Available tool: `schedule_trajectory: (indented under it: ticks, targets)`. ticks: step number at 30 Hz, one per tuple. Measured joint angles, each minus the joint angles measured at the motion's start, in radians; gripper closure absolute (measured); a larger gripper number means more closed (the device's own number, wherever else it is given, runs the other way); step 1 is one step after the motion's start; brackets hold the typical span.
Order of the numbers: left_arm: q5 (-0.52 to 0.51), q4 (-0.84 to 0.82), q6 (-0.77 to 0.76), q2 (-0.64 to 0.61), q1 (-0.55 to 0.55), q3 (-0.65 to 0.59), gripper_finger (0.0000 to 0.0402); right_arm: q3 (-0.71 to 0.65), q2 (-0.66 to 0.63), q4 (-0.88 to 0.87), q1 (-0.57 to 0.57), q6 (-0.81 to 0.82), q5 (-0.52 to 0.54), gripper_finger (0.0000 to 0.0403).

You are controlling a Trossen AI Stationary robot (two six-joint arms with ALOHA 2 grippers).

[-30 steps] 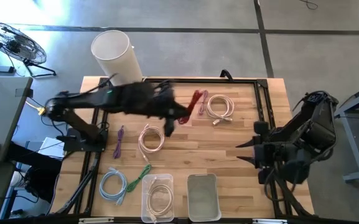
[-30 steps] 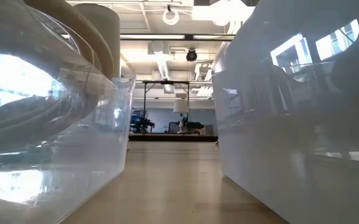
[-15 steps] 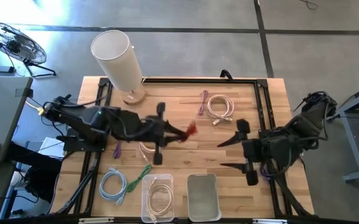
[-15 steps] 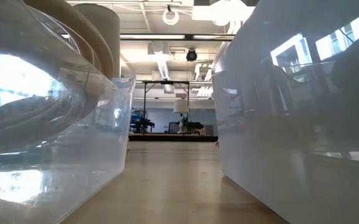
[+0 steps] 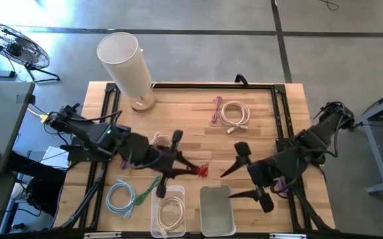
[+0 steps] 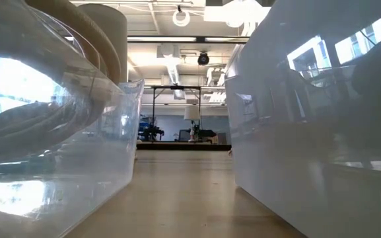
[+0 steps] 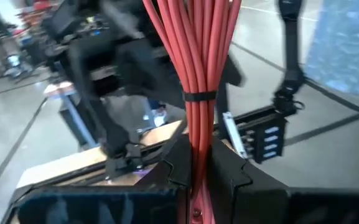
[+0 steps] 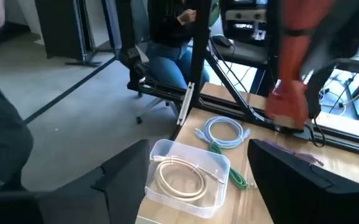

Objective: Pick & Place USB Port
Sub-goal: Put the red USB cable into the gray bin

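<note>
On the wooden table, seen from above, a pale blue cable coil is found near the front left corner, with a green cable just beside it and a purple cable farther back near the left arm's base. A tall white cylinder is stood at the back left. The left gripper is reached toward the table's middle and is clamped on a bundled red cable; in the left wrist view the red strands, bound by a dark tie, are pinched between the two dark fingers. Just in front of it, at the near edge, a clear tub holding a coiled white cable is set beside a second, empty tub. Farther back, a white cable coil and a thin pink cable are laid close together. The right gripper is held just right of the red cable, above the empty tub, its fingers spread wide apart around nothing
</note>
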Motion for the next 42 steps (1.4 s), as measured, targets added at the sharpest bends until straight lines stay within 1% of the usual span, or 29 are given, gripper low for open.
schedule_trajectory:
  ticks: [2, 6, 11, 13, 15, 18, 21, 25, 30, 32, 35, 42]
  targets:
    - [0.016, -0.002, -0.001, -0.002, -0.020, 0.000, 0.0379, 0.000, 0.000, -0.005, -0.001, 0.007, 0.036, 0.0139]
    - [0.014, -0.007, -0.002, -0.018, -0.073, 0.001, 0.0380, 0.000, 0.000, -0.008, -0.005, 0.034, 0.104, 0.0139]
    - [-0.063, 0.007, 0.049, -0.026, -0.108, 0.002, 0.0380, 0.000, 0.003, 0.072, -0.022, 0.005, 0.146, 0.0139]
    - [-0.093, 0.022, 0.070, -0.026, -0.109, 0.002, 0.0380, 0.000, 0.003, 0.117, -0.024, -0.026, 0.142, 0.0139]
    - [-0.098, 0.060, 0.090, -0.026, -0.108, 0.002, 0.0380, 0.000, 0.003, 0.148, -0.025, -0.060, 0.141, 0.0139]
    - [-0.101, 0.163, 0.146, -0.019, -0.107, 0.002, 0.0380, 0.000, 0.003, 0.180, -0.024, -0.131, 0.137, 0.0139]
    - [-0.100, 0.234, 0.153, -0.012, -0.107, 0.001, 0.0380, 0.000, 0.003, 0.216, -0.022, -0.219, 0.137, 0.0139]
    - [-0.097, 0.262, 0.153, -0.002, -0.091, 0.001, 0.0380, 0.000, 0.003, 0.246, -0.029, -0.281, 0.149, 0.0139]
    - [-0.105, 0.271, 0.134, 0.036, -0.073, 0.001, 0.0380, 0.000, 0.003, 0.275, -0.046, -0.299, 0.117, 0.0139]
    - [-0.085, 0.276, 0.126, 0.056, -0.068, 0.001, 0.0380, 0.000, 0.003, 0.281, -0.051, -0.299, 0.092, 0.0139]
    - [-0.066, 0.278, 0.124, 0.074, -0.054, 0.001, 0.0380, 0.000, 0.003, 0.284, -0.052, -0.298, 0.084, 0.0139]
    - [-0.060, 0.281, 0.118, 0.078, -0.041, 0.001, 0.0380, 0.000, 0.003, 0.288, -0.052, -0.272, 0.028, 0.0139]
